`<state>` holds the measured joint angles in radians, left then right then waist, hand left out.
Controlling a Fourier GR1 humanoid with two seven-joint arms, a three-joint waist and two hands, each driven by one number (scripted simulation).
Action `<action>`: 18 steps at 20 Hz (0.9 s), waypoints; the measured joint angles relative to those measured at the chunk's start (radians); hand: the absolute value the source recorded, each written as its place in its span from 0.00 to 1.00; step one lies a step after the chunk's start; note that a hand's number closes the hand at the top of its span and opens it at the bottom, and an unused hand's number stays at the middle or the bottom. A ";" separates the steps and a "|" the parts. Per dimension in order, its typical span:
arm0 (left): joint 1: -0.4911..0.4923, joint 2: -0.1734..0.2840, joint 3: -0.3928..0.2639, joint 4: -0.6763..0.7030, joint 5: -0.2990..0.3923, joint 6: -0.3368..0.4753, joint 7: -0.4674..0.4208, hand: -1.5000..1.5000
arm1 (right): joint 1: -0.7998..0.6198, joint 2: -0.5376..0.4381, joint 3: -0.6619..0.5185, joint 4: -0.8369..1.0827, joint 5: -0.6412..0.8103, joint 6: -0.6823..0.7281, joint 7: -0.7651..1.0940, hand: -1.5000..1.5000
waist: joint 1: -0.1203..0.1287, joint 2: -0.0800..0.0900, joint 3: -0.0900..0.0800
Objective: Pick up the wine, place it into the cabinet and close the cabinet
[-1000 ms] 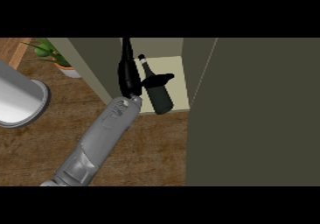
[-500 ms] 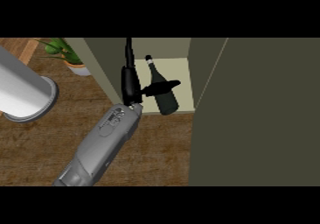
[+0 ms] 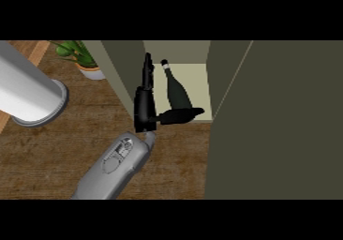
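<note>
The dark wine bottle (image 3: 177,91) is inside the open cabinet, on its pale shelf (image 3: 199,79), with its neck pointing away from me. My left hand (image 3: 145,110) is just left of the bottle, at the cabinet's left wall. Its fingers are straight and point into the cabinet. The thumb sticks out to the right, over the bottle's lower end, and nothing is curled round the bottle. The cabinet door (image 3: 285,122) stands open as a wide dark olive panel on the right. My right hand does not show.
A tall white cylinder (image 3: 26,89) stands on the wooden floor (image 3: 56,150) at the left. A potted green plant (image 3: 81,58) sits behind it, beside the cabinet's left wall (image 3: 122,65).
The whole scene has shifted to the right in view. My left hand has drawn back toward me along the bottle; the bottle stays on the shelf.
</note>
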<state>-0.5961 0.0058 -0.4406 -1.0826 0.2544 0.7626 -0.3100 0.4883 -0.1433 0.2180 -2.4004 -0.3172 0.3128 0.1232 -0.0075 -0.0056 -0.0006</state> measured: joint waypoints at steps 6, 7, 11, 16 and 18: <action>0.138 0.044 -0.039 -0.208 -0.010 -0.035 0.038 0.00 | -0.009 -0.016 -0.022 -0.003 0.008 -0.013 0.000 0.00 | 0.006 0.000 0.000; 0.174 0.053 -0.048 -0.243 -0.007 -0.047 0.036 0.00 | -0.007 -0.021 -0.028 -0.005 0.009 -0.016 0.002 0.00 | 0.007 -0.001 0.000; 0.303 0.134 -0.094 -0.413 -0.022 -0.084 0.068 0.00 | -0.026 -0.032 -0.037 -0.004 0.016 -0.029 0.017 0.00 | 0.012 -0.001 0.000; 0.415 0.222 -0.080 -0.567 -0.019 -0.126 0.100 0.00 | -0.049 -0.048 -0.054 -0.006 0.023 -0.040 0.037 0.00 | 0.009 0.001 0.000; 0.473 0.264 -0.067 -0.637 -0.003 -0.159 0.099 0.00 | -0.042 -0.058 -0.064 -0.007 0.024 -0.031 0.035 0.00 | 0.009 0.001 0.000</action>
<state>-0.1235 0.2697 -0.5073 -1.7194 0.2515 0.6032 -0.2111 0.4467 -0.2016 0.1537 -2.4075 -0.2937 0.2821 0.1581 0.0017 -0.0050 -0.0003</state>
